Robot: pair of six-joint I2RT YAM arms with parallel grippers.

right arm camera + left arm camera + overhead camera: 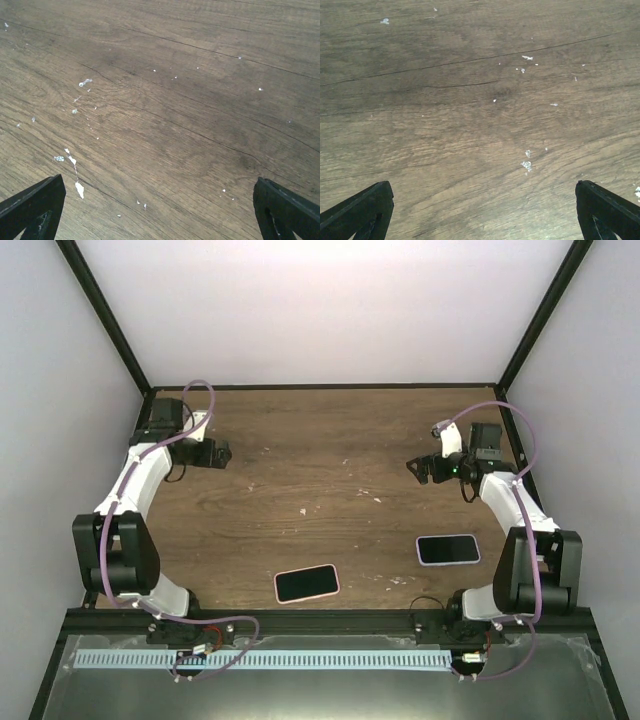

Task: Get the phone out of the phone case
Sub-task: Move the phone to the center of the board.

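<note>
Two flat black slabs lie near the table's front edge. The left one (306, 583) has a pale pink rim, like a case. The right one (448, 550) is black with a pale rim too. I cannot tell whether the pink-rimmed one holds a phone. My left gripper (222, 453) hovers at the back left, open and empty. My right gripper (415, 468) hovers at the back right, open and empty. Both are far from the slabs. The left wrist view shows my left gripper (485, 200) over bare wood. The right wrist view shows my right gripper (160, 195) over bare wood too.
The wooden table (320, 460) has white flecks scattered on it (79, 189). Black frame posts and pale walls close in the back and sides. A metal ledge runs along the front by the arm bases.
</note>
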